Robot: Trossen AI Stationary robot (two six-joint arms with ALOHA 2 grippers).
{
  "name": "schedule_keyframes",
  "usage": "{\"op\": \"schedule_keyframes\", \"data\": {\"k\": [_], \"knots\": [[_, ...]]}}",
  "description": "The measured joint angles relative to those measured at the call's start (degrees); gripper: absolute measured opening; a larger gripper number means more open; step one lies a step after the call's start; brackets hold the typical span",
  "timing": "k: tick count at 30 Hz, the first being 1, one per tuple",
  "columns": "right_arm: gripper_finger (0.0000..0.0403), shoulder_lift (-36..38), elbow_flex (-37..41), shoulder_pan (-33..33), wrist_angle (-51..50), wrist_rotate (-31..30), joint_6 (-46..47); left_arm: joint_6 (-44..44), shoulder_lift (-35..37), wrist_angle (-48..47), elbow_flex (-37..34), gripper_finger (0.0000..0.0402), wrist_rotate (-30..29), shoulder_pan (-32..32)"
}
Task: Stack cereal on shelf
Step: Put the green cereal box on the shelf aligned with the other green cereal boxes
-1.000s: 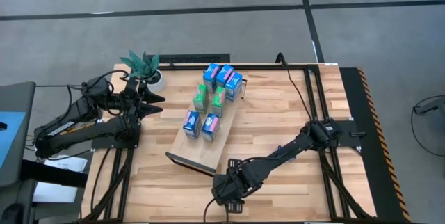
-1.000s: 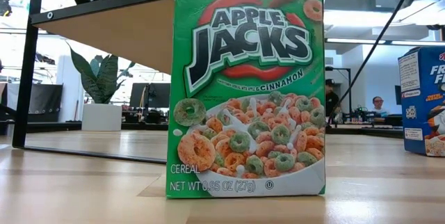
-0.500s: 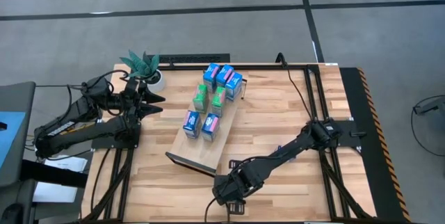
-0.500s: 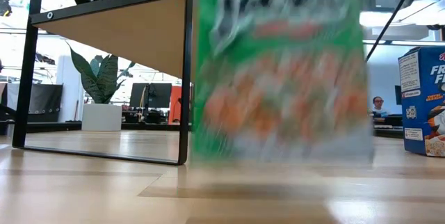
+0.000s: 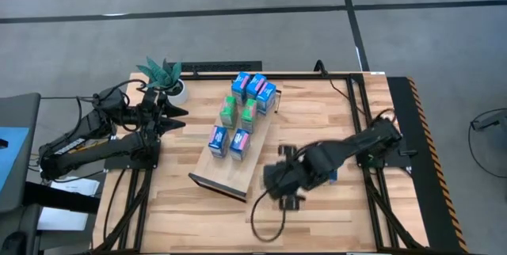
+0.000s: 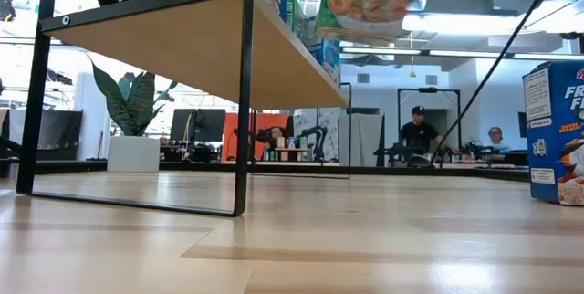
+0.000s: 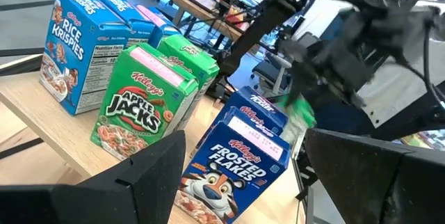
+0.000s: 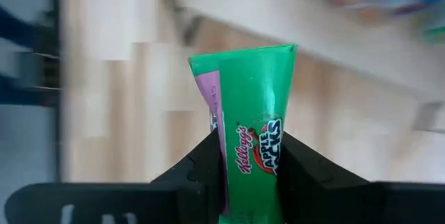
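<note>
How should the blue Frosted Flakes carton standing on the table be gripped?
Probably grip the Frosted Flakes carton by its upper part, across the narrow sides, from above: it stands upright on the table, top free. The right gripper holds a green Apple Jacks carton.

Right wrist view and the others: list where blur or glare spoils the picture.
Right wrist view: the Apple Jacks box in the right gripper is sharp, while the table and shelf behind smear with motion. High view: the right arm is blurred, the left gripper crisp. Low view: bright ceiling lights wash out the top. Left wrist view: the far arm is smeared.
</note>
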State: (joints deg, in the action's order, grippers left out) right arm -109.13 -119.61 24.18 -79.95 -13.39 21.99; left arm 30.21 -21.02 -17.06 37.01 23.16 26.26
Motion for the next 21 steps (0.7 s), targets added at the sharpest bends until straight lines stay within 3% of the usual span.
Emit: {"op": "schedule_keyframes", "data": {"k": [3,8,14,18,21], "knots": [[0.0126,3.12,0.04,-2.73,-1.72,-3.45,-7.13,0.27,0.0,0.0,0.0,0.0286,0.0,0.01],[0.0125,6.98,0.04,-7.94,-2.53,-3.93,-24.1,0.28,0.0,-0.05,0.0,0.0286,-1.26,0.02],[0.0125,7.2,0.06,-14.13,-3.09,-7.52,-44.35,0.87,0.0,-0.2,0.0,0.0286,-4.52,0.02],[0.0125,6.21,0.15,-17.41,-3.2,-7.07,-52.26,1.1,0.01,-0.22,0.0,0.0286,-5.94,0.0],[0.0125,5.5,0.06,-18.88,-2.23,-2.44,-56.2,1.96,0.0,-0.24,0.0,0.0286,-7.48,0.0]]}}
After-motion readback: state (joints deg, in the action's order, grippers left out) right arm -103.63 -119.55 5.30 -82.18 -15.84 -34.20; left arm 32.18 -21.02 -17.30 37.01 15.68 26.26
